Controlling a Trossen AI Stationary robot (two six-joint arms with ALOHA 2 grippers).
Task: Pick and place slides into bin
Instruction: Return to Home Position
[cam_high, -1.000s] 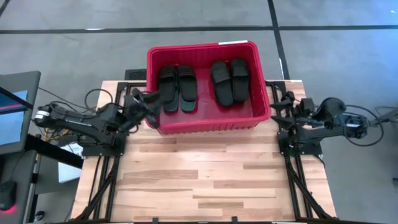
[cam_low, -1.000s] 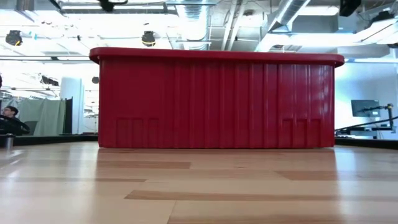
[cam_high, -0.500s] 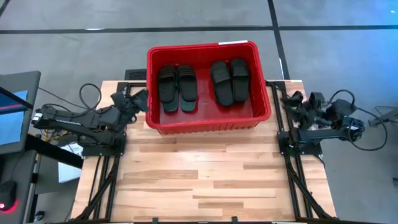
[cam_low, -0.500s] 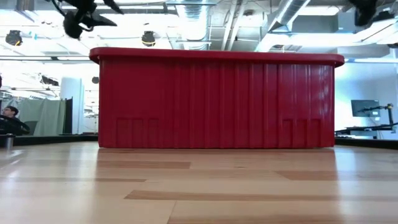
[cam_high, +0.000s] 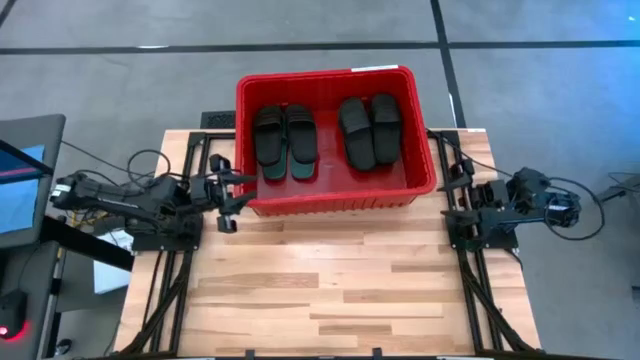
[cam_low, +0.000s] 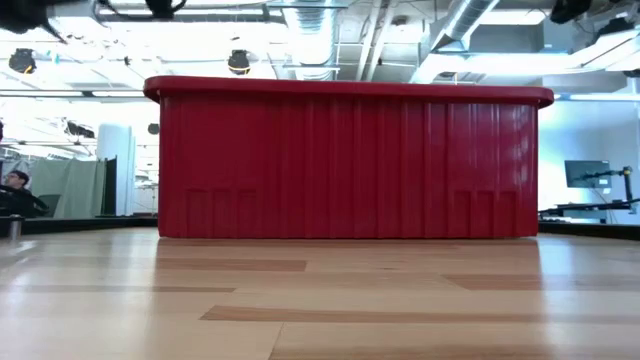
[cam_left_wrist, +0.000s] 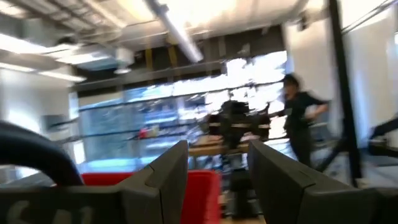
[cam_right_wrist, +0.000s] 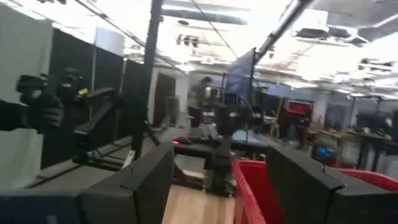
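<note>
**Work table, overhead, table-level and wrist views.** The red bin (cam_high: 326, 205) stands at the far middle of the wooden table (cam_high: 320, 295). In the low view its ribbed long wall spans most of the width. Four black slides (cam_high: 271, 148) lie inside the bin with their straps up, arranged as two side-by-side pairs. One pair occupies the bin's left half and the other pair (cam_high: 358, 135) its right half, with a strip of bare red floor between them (whether further slides lie beneath these cannot be told). No slide rests on the table top. The left gripper (cam_high: 230, 198) is at the table's left edge, just beside the bin's near left corner. From above, both fingertips overlap the bin's rim, and contact cannot be judged. In the left wrist view its two dark fingers (cam_left_wrist: 166, 183) stand well apart with nothing between them, and the bin shows red beyond. The right gripper (cam_high: 458, 192) is at the table's right edge, near the bin's near right corner but clear of it. In the right wrist view its fingers (cam_right_wrist: 147, 180) are likewise spread and empty. A blurred person (cam_left_wrist: 303, 127) stands in the room beyond the table. A monitor (cam_high: 22, 180) sits off the table's left side.
</note>
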